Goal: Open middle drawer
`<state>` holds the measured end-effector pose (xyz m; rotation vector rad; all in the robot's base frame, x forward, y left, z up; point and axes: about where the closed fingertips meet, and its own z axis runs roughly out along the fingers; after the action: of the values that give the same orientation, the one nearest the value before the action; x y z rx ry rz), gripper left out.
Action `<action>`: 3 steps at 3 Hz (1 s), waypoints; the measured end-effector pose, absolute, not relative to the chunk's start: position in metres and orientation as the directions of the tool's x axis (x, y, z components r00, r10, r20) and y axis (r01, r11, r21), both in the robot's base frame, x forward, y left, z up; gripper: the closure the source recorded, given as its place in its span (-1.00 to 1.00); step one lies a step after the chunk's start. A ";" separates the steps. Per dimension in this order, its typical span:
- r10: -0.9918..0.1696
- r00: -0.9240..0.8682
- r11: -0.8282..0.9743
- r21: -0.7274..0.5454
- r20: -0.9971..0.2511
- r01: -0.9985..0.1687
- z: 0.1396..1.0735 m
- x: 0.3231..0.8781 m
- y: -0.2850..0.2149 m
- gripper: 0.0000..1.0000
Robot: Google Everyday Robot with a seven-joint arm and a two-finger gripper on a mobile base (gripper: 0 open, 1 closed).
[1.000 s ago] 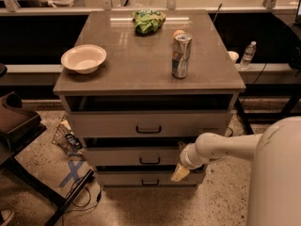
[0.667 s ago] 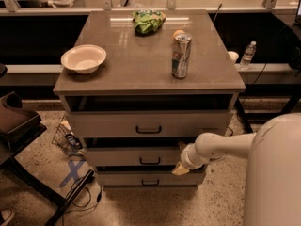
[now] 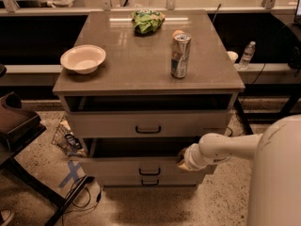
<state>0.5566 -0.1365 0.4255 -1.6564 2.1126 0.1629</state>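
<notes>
The middle drawer [image 3: 117, 167] is the second of three in the grey-beige cabinet, with a small dark bar handle [image 3: 149, 172] at its centre. It stands pulled out, with a dark gap above its front. My gripper [image 3: 182, 162] is at the end of the white arm, at the right part of the drawer's upper edge, right of the handle. The top drawer [image 3: 108, 124] sits above it with the same kind of handle. The lowest drawer [image 3: 149, 182] shows only as a thin strip below.
On the cabinet top [image 3: 136, 65] are a white bowl [image 3: 83, 59], a drink can [image 3: 180, 55] and a green bag [image 3: 147, 20]. A dark chair [image 3: 19, 126] and floor cables [image 3: 77, 192] lie to the left. A water bottle [image 3: 247, 54] stands at the right.
The middle drawer's front has come further out toward the camera, its handle now lower in view. My gripper has stayed at its right upper edge.
</notes>
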 end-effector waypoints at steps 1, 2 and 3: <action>-0.893 -0.179 0.272 -0.179 -0.414 -0.945 0.432 0.557 -0.137 1.00; -0.893 -0.184 0.263 -0.145 -0.410 -0.954 0.436 0.535 -0.142 1.00; -0.893 -0.185 0.263 -0.142 -0.410 -0.954 0.437 0.534 -0.142 1.00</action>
<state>0.5344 -0.1422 0.4366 -1.6759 2.1299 0.2025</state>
